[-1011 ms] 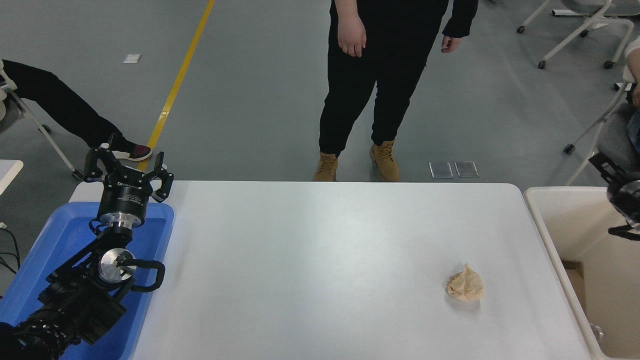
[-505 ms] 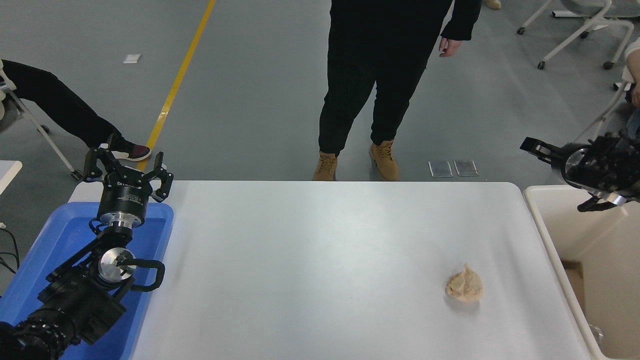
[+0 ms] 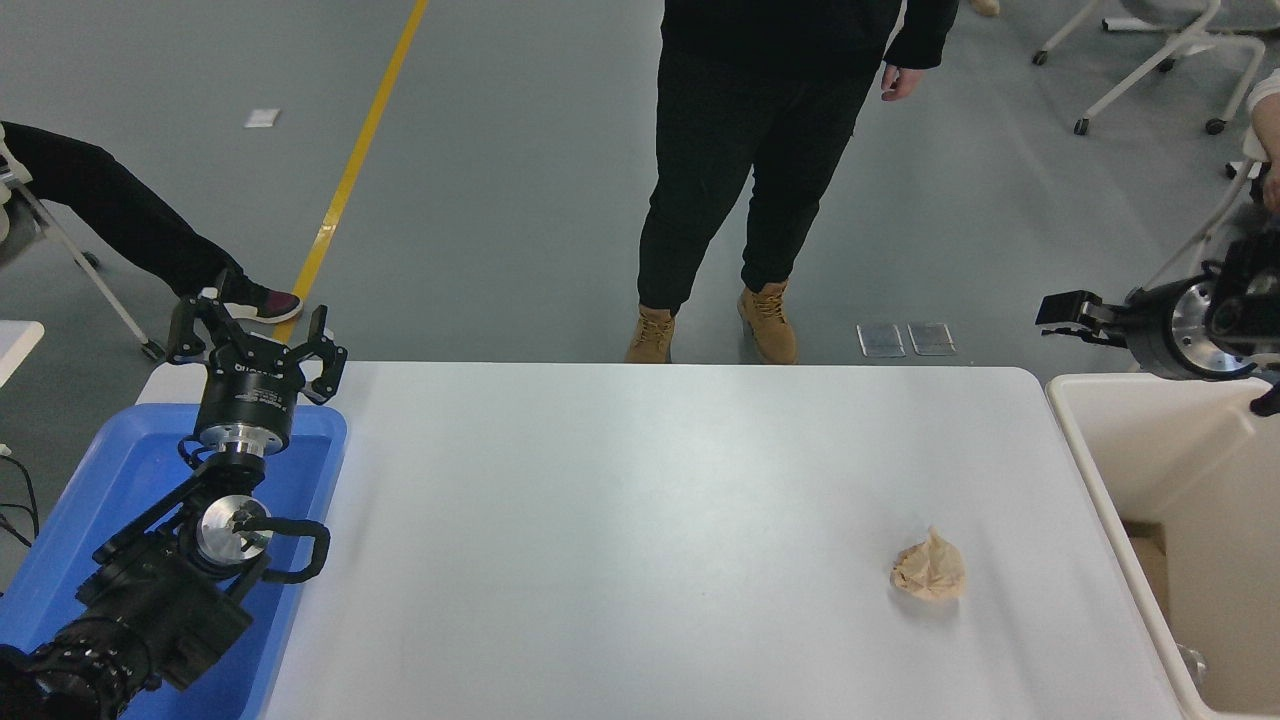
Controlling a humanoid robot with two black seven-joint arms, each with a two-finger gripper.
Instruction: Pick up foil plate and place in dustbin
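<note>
White table [image 3: 640,500] carries a tan paper wad [image 3: 929,577] near its right edge, beside the dustbin [image 3: 1100,470]. Right claw [image 3: 1060,315] hangs above the dustbin's far corner, grip unclear. Left claw [image 3: 255,335] sits spread open over the blue tray [image 3: 120,470].

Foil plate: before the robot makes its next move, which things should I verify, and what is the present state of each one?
1. Foil plate on the table: not ok. None shows there, only a tan paper wad.
2. Foil plate in the dustbin: cannot tell. A small shiny bit lies near its near corner, too small to identify.
3. Right gripper free of load: ok. It hangs by the dustbin's far rim and no foil shows in it.
4. Left gripper out of the way: ok. It is open and parked over the blue tray.
5. Person clear of the table: ok. They stand at the far side, with no hand over it.
</note>
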